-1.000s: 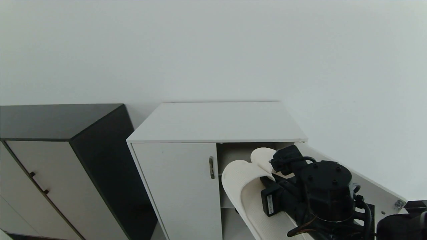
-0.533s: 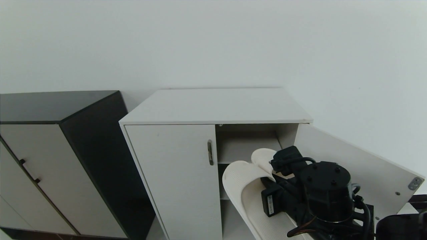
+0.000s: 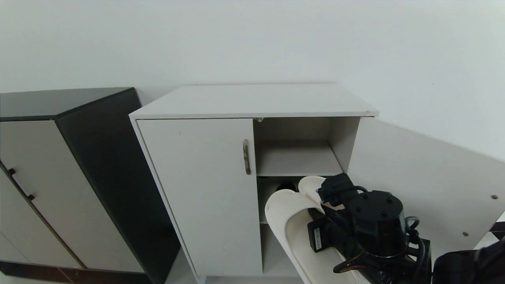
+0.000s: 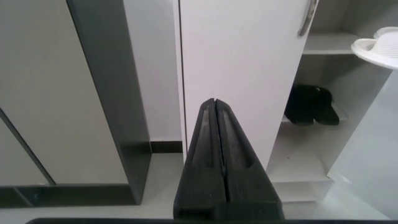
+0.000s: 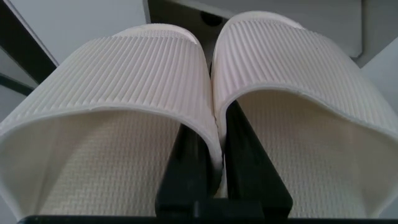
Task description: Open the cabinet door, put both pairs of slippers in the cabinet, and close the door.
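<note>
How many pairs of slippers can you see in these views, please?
2. A white pair is clamped in the right gripper, in front of the open cabinet; a black pair sits on a lower shelf inside it. Others may hide behind the closed door.

A: Entry one, white slippers (image 3: 294, 225)?
B: Head view: heels cut off at the near edge. The right one is largely covered by the arm holding the pair.
A: Entry two, right gripper (image 5: 219, 158)?
B: Fingertips hidden beneath the slippers' ribbed uppers.
A: Entry three, black slippers (image 3: 286, 185)?
B: Head view: mostly hidden behind the white toes; shape unreadable there.
A: Entry four, open door (image 3: 426, 177)?
B: Outer end cut off at the right edge.
A: Entry five, black cabinet (image 3: 106, 177)?
B: Left part cut off.
</note>
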`<state>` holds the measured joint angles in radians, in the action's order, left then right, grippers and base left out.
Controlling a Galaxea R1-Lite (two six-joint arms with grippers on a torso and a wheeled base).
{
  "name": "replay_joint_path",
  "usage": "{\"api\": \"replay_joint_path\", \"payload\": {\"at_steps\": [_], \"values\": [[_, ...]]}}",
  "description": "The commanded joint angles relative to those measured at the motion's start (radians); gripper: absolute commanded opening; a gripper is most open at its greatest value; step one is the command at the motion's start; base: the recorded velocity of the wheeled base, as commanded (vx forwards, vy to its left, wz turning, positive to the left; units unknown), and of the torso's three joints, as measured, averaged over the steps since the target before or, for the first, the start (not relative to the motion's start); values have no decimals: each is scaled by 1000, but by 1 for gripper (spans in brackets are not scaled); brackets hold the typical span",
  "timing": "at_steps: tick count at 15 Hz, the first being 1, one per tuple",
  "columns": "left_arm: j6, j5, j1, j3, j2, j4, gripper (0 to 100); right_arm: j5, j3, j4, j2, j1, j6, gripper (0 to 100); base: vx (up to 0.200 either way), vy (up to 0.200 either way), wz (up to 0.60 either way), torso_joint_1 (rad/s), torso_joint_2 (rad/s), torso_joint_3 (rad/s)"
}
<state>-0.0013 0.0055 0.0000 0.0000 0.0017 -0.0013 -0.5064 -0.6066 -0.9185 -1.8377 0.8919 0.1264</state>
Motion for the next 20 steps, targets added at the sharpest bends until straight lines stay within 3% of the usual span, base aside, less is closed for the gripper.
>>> {"api": "replay_joint_path", "payload": {"at_steps": [1,10,13,15,20], "values": [[0,1,0,0,0,0,0,0,1,0,-12,-4,-1,0,0,0,0,-119,456,344],[0,2,0,0,0,0,0,-3,2,-33,-28,-27,-50,0,0,0,0,-53,364,297],[0,1,0,0,0,0,0,-146,-122,15,-97,-27,-47,0,0,0,0,-2,22,24],[0,1,-2,0,0,0,0,-184,-236,67,-132,-25,-14,0,0,0,0,0,0,0],[1,-1,0,0,0,0,0,-236,-611,632,-40,-28,197,0,0,0,0,0,0,0]]}}
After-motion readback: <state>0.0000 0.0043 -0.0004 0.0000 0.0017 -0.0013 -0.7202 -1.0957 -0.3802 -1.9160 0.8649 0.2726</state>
